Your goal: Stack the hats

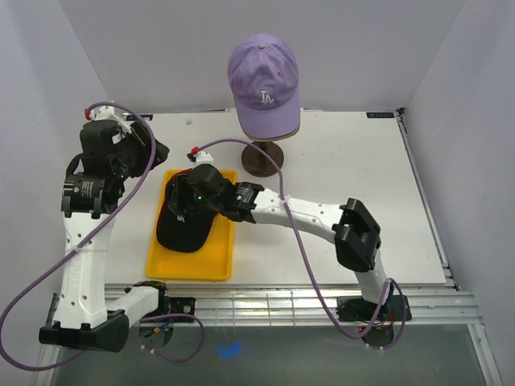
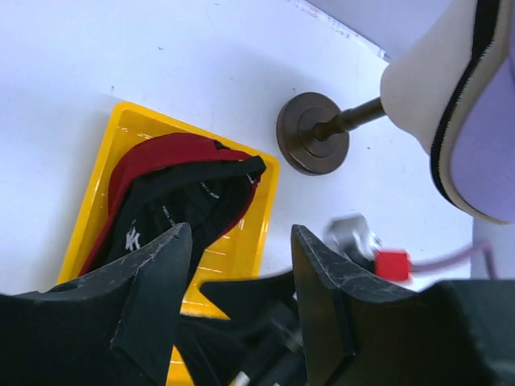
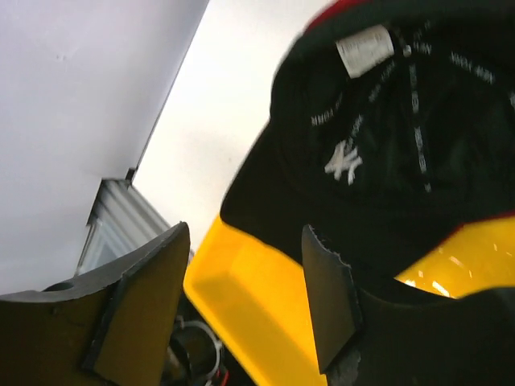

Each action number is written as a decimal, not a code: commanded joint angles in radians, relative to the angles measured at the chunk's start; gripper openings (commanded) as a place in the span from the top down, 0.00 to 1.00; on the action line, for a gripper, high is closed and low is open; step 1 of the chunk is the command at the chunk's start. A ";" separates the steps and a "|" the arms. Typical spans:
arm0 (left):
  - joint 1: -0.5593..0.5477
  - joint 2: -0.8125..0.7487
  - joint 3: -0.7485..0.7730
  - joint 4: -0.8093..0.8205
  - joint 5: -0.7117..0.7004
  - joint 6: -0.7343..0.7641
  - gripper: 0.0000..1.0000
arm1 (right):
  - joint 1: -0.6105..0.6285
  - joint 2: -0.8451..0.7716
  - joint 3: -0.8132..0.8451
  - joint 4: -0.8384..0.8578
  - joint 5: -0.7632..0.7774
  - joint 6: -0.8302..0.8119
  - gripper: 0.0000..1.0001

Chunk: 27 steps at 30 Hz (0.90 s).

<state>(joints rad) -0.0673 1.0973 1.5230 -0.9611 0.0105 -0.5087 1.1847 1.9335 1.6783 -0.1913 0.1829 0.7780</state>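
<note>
Right wrist view: the right fingers (image 3: 141, 297) stand spread with nothing pinched; only the yellow tray (image 3: 241, 322) shows in the gap. Just past one fingertip lies the black cap (image 3: 386, 161), its lining turned toward the camera, with seam tape, a white label and the back of the NY stitching visible. A red rim shows at its edge.

From the left wrist, the left fingers (image 2: 153, 281) are also spread and empty, hanging above the tray's near end. That view shows the dark red outer side of the black cap, inside the tray. Farther off, on the desk (image 1: 362, 169), a cream head (image 2: 418, 88) on its dark stand (image 2: 314, 133) wears the lavender cap (image 1: 264, 76). Dark and pale bands under its brim may be other caps, but I cannot tell.

The step in hand looks like picking up the black cap for the stack. To do it well, one finger should slip inside the crown and the other outside, so only the cloth is pinched. A grip near the front panel should keep the crown from folding, and a straight lift would clear the tray wall.
</note>
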 commanded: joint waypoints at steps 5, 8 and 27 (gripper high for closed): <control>0.001 -0.080 0.043 -0.018 0.101 -0.105 0.34 | -0.002 0.286 0.389 -0.126 0.078 -0.072 0.33; 0.001 -0.114 0.035 0.012 0.150 -0.129 0.33 | -0.002 0.372 0.507 -0.152 0.069 -0.065 0.34; 0.000 -0.192 -0.078 0.055 0.200 -0.123 0.32 | -0.008 0.355 0.391 -0.099 0.148 -0.017 0.92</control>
<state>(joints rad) -0.0673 0.9207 1.4498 -0.9333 0.1947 -0.6334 1.1839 2.3543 2.1086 -0.3046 0.2832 0.7715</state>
